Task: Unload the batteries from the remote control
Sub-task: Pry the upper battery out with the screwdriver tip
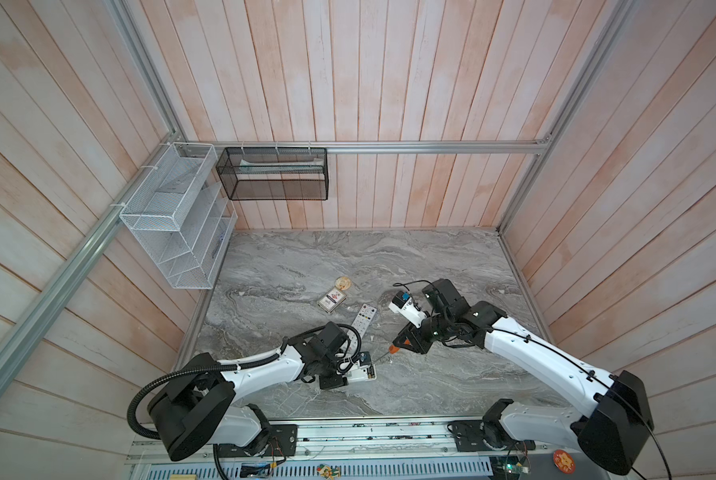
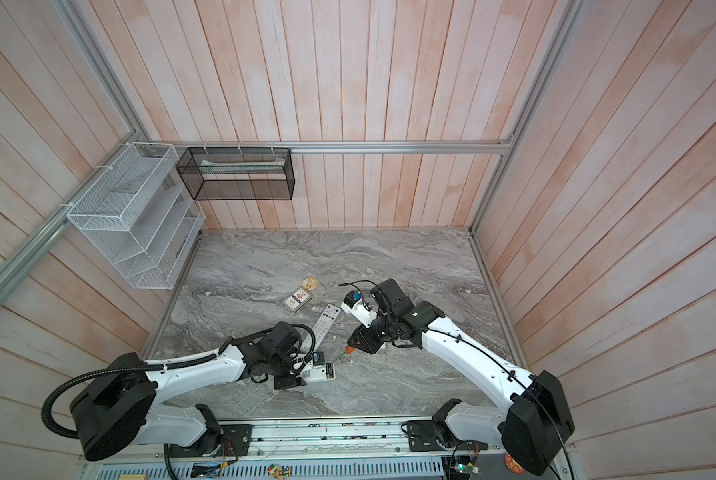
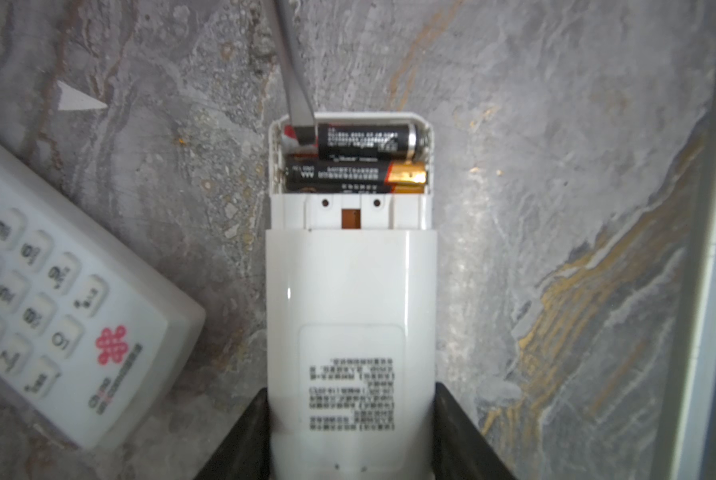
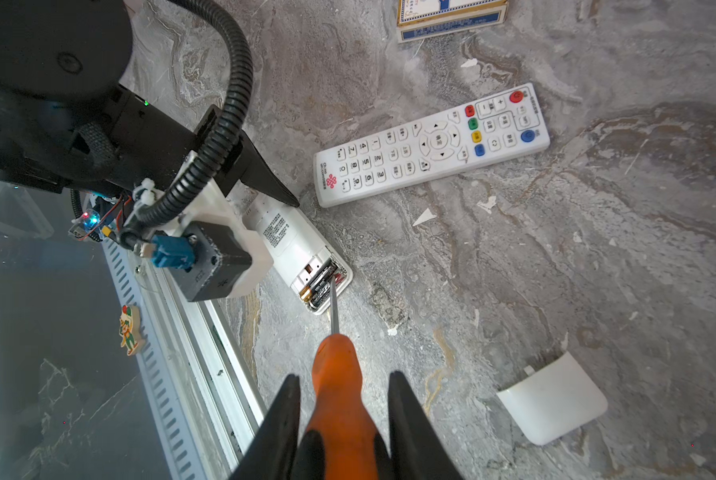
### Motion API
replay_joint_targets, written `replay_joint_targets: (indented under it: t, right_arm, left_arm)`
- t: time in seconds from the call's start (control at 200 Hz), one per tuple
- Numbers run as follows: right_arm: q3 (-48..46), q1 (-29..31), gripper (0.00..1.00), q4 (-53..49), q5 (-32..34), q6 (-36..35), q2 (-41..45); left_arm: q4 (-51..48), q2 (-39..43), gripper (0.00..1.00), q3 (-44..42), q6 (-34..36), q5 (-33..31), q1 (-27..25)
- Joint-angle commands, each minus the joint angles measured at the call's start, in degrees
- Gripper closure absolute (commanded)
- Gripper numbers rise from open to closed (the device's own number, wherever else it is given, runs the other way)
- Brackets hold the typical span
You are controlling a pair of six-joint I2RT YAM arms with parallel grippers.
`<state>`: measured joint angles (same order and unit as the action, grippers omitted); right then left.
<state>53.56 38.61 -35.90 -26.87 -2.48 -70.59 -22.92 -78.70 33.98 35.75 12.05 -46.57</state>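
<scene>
**Top views, both:** even, diffuse white light, moderately bright. Only faint, soft shadows lie on the tabletop [image 1: 348,266]. The plank walls [image 1: 389,83] fan and bend toward the frame edges.

**Left wrist view:**
- left gripper [image 3: 350,388]: fingers underexposed, black without detail
- remote control [image 3: 350,291] between them: overbright, with a small glare streak
- batteries [image 3: 356,158] ahead of the fingertips: moderately sharp, metal end glinting
- screwdriver [image 3: 294,83] shaft beyond them: soft
- second remote [image 3: 57,299] beside the gripper: blurred

**Right wrist view:**
- right gripper [image 4: 343,375]: fingers dark, soft-edged
- tabletop ahead: crisp
- area off its edge: dim
</scene>
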Motion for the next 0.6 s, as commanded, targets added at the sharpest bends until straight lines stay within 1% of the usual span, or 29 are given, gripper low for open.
replay_joint_targets:
  t: [0.0,0.595]
  right_arm:
    - [-0.5,0.4,1.00,1.0,-0.3,0.7,0.6]
    - [1.4,0.4,1.00,-2.3,1.6,1.3,3.7]
  left_arm:
    - [2.2,-2.4,0.84,-1.8,0.1,-2.3,-0.6]
    - [2.1,-2.3,0.84,-1.7,0.1,-2.3,-0.6]
